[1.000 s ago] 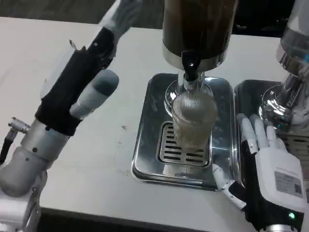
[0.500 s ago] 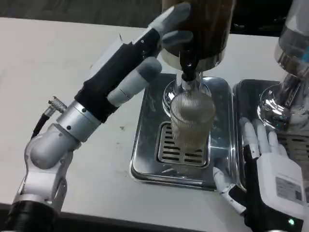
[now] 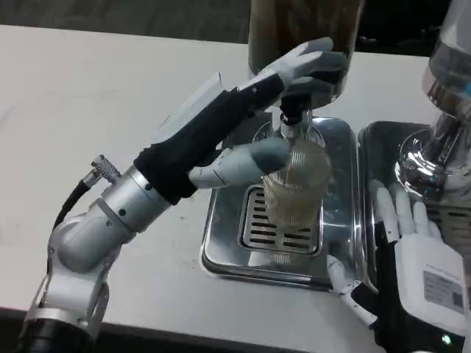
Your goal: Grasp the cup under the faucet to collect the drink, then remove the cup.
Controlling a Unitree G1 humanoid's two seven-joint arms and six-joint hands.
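The cup (image 3: 296, 187) stands on the drip tray (image 3: 221, 243) under the faucet (image 3: 292, 118), about midway between the surface's (image 3: 88, 132) near and far edges; a second tray (image 3: 366, 158) lies just right of it.

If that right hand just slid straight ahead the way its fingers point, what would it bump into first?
Probably the shiny base of the second dispenser: the right hand lies flat, its fingers pointing at it from close by. Depth is hard to judge here.

We note a ribbed clear cup (image 3: 296, 187) standing upright on the slotted drip tray (image 3: 276, 254), directly beneath the black faucet (image 3: 291, 110), practically empty, just left of the right hand (image 3: 416, 254).
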